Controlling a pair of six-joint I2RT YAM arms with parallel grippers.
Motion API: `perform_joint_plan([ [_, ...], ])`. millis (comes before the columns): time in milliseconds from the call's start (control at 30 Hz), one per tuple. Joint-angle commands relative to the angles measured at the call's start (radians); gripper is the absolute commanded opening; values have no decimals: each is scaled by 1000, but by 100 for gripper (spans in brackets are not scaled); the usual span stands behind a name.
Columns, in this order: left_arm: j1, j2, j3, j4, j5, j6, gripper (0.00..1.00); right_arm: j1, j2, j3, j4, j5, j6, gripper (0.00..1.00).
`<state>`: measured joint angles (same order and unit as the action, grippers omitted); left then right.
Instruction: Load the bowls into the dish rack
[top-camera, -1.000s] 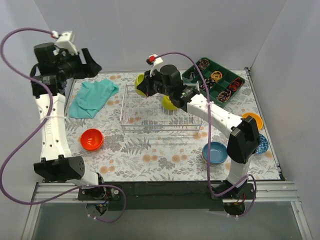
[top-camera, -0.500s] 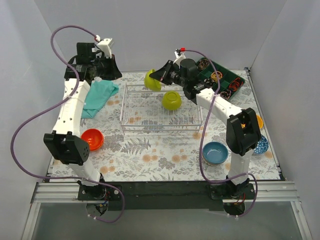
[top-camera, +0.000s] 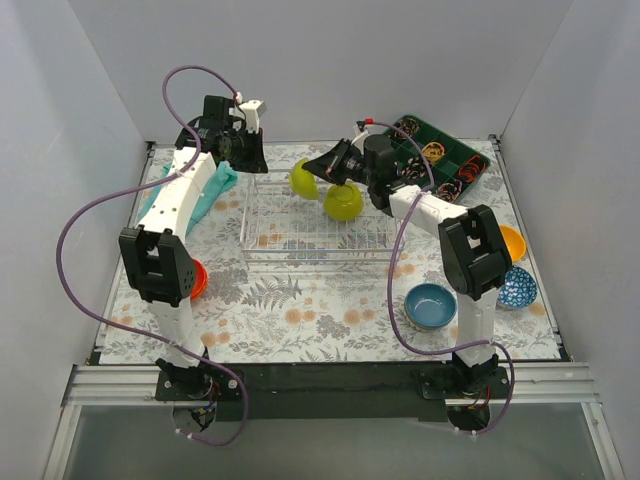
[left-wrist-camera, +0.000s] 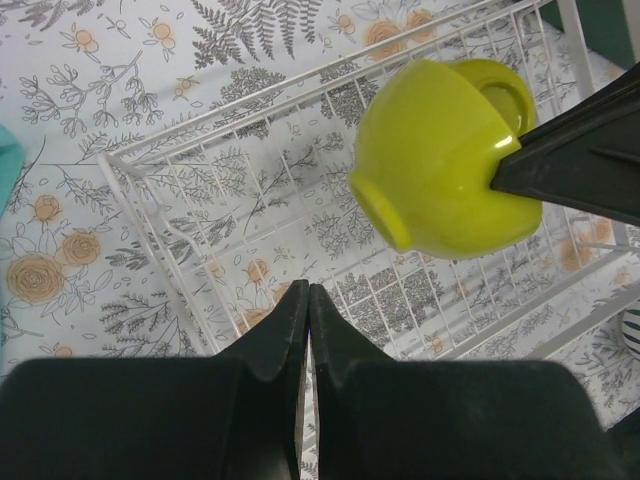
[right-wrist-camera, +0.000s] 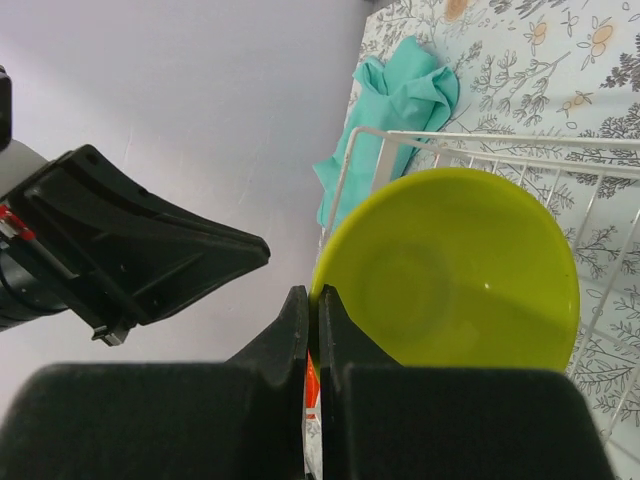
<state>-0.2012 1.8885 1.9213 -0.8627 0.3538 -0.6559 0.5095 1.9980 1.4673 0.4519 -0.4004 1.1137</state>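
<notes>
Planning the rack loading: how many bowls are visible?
6: one lime bowl in the right pincer, another lime bowl in the dish rack, red bowl partly behind the left arm, blue bowl, orange bowl, patterned bowl near the right arm.

A crumpled teal cloth (right-wrist-camera: 400, 100) lies at the far left of the white table cover printed with flowers and ferns (top-camera: 300, 300). A dark green plastic compartment tray (top-camera: 450, 143), holding small mixed items, sits in the far right corner.

Overhead; wrists seemingly over dish rack (top-camera: 300, 225)
</notes>
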Motion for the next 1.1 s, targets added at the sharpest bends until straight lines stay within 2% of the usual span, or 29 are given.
perform_joint_plan([
  [0,-21,0,5,4,-26,32,0,-17,22,-4,139,-23,77,1],
  [333,-49,49,-27,-6,-56,62,0,-31,84,-8,166,-26,104,1],
  [1067,-144,144,-113,97,-49,44,0,-77,45,-153,163,-12,28,1],
])
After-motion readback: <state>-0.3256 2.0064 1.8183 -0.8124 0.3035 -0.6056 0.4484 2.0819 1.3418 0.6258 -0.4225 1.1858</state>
